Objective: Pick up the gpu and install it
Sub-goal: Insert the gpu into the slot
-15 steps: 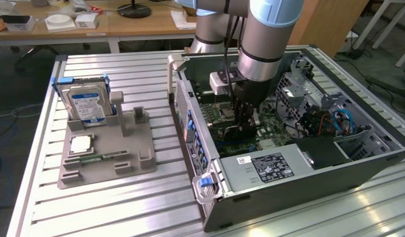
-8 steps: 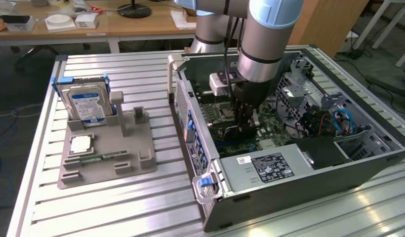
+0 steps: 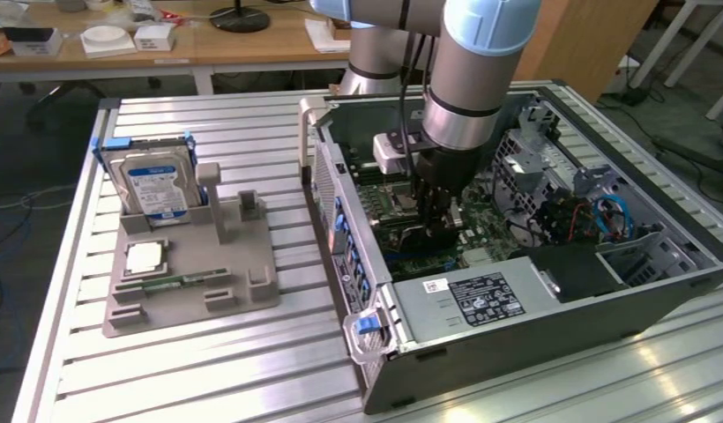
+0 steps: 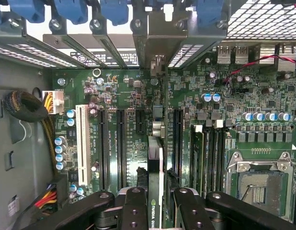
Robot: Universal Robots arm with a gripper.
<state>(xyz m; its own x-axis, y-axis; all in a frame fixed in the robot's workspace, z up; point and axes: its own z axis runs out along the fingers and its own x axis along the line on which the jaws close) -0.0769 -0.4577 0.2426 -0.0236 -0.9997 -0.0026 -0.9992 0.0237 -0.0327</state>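
Pinching the gpu (image 4: 155,167) edge-on between fingers (image 4: 134,211) over the motherboard (image 4: 200,96).

Green circuit-board gpu (image 4: 154,191), matt black fingers (image 4: 133,208), ribbed metal table (image 3: 220,374)

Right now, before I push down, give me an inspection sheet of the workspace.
Surface: slatted metal table, carrying a grey fixture tray and an open computer case.
Job's things: gpu held edge-on over the motherboard slots; whether it is seated cannot be told.
Clutter: hard drive, processor chip and memory stick on the tray.
Grippers: gripper shut on the gpu, inside the case.
Cables: blue cables and a yellow-black bundle in the case.
Surroundings: wooden desk behind.
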